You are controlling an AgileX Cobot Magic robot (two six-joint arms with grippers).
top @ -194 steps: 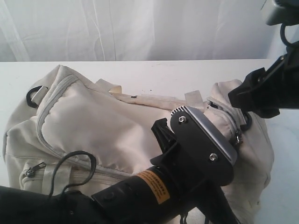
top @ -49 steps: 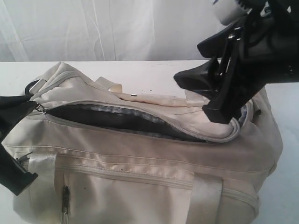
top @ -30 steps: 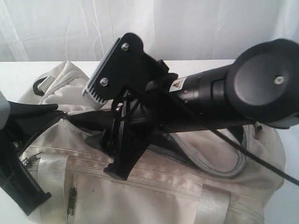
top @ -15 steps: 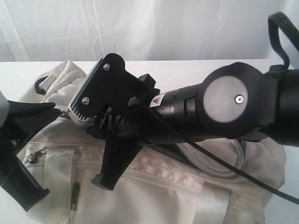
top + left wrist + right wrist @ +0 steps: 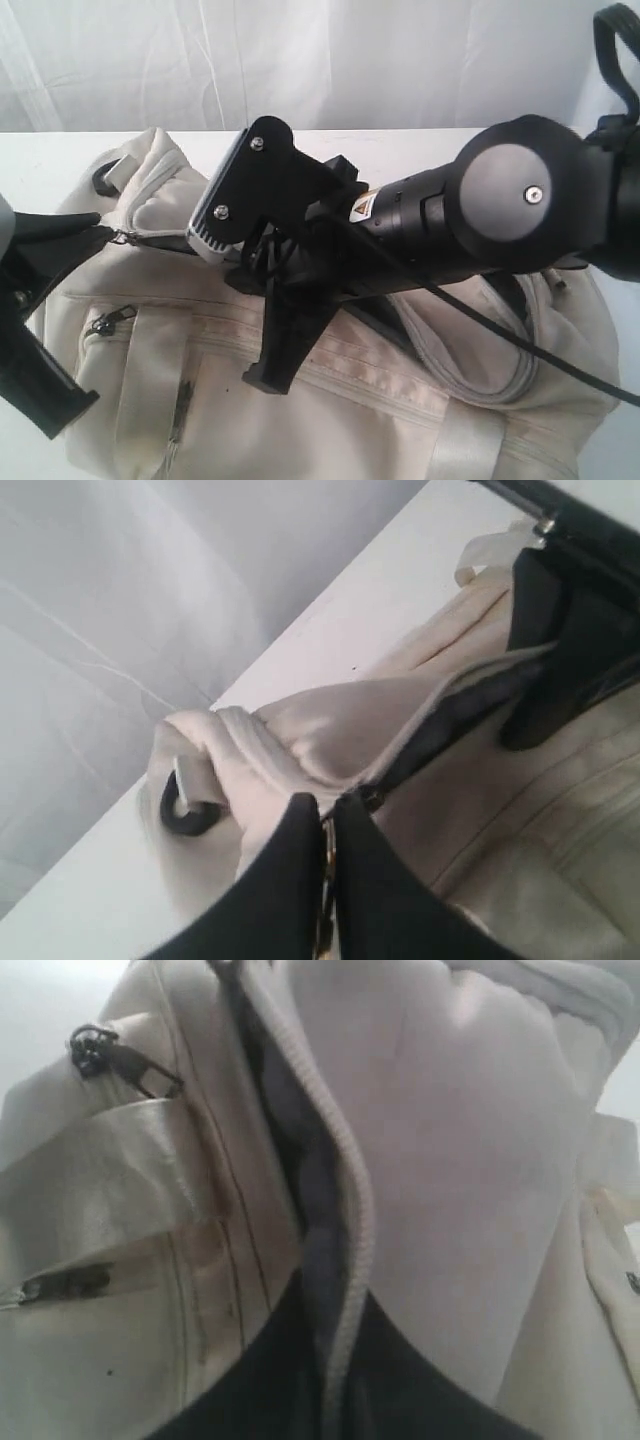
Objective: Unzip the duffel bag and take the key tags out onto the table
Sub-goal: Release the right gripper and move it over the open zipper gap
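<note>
White table (image 5: 40, 165), right tool (image 5: 270, 372) pinching duffel bag (image 5: 380, 430)

The cream-white duffel bag (image 5: 420, 400) lies on the white surface (image 5: 40, 165). Its top zipper is open and dark lining shows inside. The left tool (image 5: 325, 870) pinches the zipper's end, and the right tool (image 5: 335, 1400) clamps the edge of the opening.

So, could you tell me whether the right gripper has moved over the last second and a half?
Yes. Against the table and its far edge, the right gripper has swung leftward and lower, from the duffel bag right end to left of centre.
</note>
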